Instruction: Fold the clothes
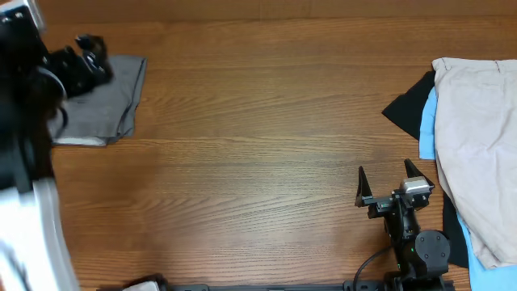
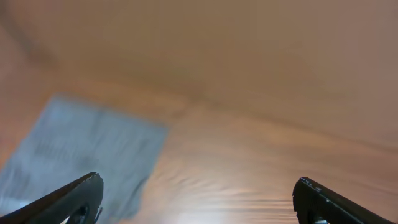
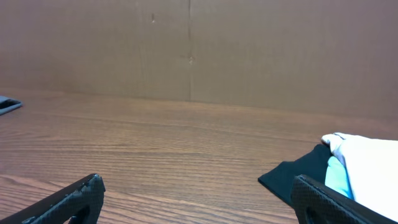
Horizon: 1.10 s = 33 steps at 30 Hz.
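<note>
Brown wood-grain counter [image 1: 258, 121]; a rumpled beige, light-blue and black cloth pile [image 1: 477, 137] lies just right of my right claw [image 1: 385, 168], released. The folded grey woven shorts [image 1: 105, 101] lie flat far left, partly under my released left claw [image 2: 198, 182].

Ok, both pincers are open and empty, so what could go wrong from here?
1. The beige garment lies over a light-blue piece and a black piece. The right pincer, beside that pile, may pinch several layers together.
2. The left pincer is high above the folded grey garment. A low sweep might drag it and undo the fold.
</note>
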Available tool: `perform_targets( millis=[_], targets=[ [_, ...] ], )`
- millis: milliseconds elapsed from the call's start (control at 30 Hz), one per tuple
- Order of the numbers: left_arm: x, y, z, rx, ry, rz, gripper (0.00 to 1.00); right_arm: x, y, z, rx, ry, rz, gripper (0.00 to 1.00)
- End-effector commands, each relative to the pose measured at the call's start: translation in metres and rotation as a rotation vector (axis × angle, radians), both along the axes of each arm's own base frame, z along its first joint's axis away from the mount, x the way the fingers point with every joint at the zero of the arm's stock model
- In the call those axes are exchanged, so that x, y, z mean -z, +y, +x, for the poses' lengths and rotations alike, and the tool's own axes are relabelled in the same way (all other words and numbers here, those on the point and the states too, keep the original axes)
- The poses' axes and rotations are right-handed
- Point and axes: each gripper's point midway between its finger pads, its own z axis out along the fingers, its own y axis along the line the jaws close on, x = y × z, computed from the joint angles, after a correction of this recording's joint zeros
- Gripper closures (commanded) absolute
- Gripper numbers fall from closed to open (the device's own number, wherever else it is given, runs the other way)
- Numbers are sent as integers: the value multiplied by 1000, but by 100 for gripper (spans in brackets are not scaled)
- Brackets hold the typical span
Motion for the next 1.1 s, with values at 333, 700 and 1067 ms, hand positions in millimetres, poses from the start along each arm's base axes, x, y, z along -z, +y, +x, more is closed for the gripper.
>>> perform_targets(
  millis=[333,700,1067],
  targets=[
    [-45,-71,-157,188,-224,57,0,1,0,0,-4,-10,-3,0],
    [101,-68,-150,175,-68,37,0,1,0,0,-4,-10,-3,0],
    [185,-61,-107,145,-283,71,0,1,0,0,-4,-10,-3,0]
  ],
)
